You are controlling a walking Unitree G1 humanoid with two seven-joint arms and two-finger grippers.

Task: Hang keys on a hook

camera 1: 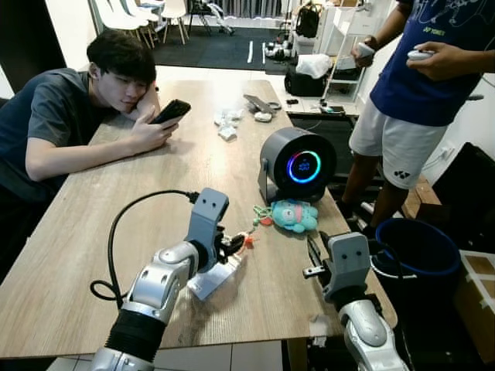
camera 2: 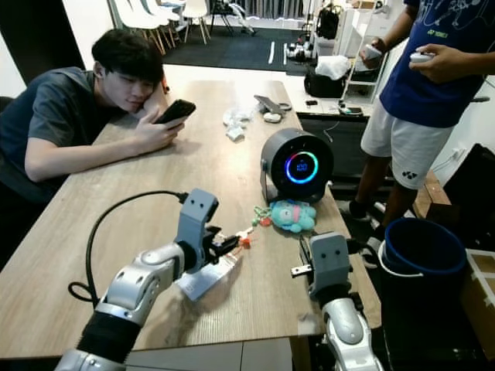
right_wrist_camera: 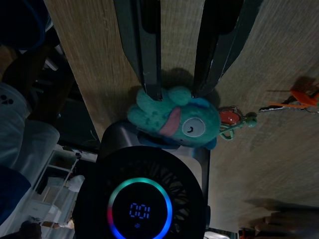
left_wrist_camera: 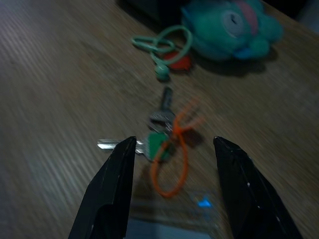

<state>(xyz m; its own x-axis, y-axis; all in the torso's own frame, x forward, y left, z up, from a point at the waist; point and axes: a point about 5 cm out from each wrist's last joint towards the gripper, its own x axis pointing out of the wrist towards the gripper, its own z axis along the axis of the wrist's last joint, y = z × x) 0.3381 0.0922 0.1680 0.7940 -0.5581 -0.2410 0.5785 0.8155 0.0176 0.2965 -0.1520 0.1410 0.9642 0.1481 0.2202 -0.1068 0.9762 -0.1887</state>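
Just ahead of the left tool (left_wrist_camera: 172, 164), whose fingers are spread wide and gripping nothing, the keys (left_wrist_camera: 160, 130) are lying flat on the table (camera 1: 93, 232) with an orange loop (left_wrist_camera: 172, 164) between the fingertips, the strap of the teal plush toy (camera 1: 295, 216) lying beyond them. Farther right, the right tool (right_wrist_camera: 175, 89) is pointing at that plush, fingers parted and empty. Beyond, a blue bin (camera 1: 418, 247) is standing off the table's right; its contents cannot be told. The left arm is judged nearer.
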